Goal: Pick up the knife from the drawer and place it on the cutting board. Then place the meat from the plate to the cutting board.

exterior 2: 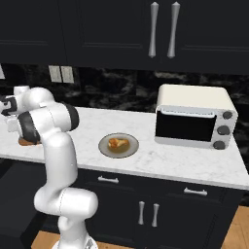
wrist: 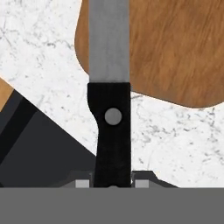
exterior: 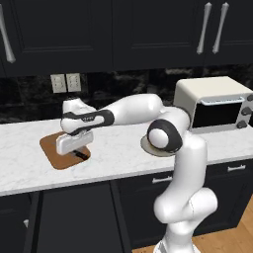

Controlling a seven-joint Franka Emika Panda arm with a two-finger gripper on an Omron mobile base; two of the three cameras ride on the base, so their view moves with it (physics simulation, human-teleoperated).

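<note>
The cutting board (wrist: 175, 48) is reddish-brown wood with fine straight grain, matt. The knife (wrist: 111, 109) has a smooth dull grey metal blade and a matt black handle with 2 silver rivets. Beside the board, the counter (exterior: 118, 153) is white marble-like stone with faint grey veins. The toaster oven (exterior 2: 194, 116) looks like smooth cream plastic.

A rendered home kitchen is shown: a white marble counter (exterior: 123, 148) is set over dark base cabinets (exterior 2: 160, 209), tall dark upper cabinets (exterior: 148, 29) with silver handles are hung above, and a toaster oven (exterior 2: 194, 121) and wall outlets (exterior: 65, 82) are seen.
</note>
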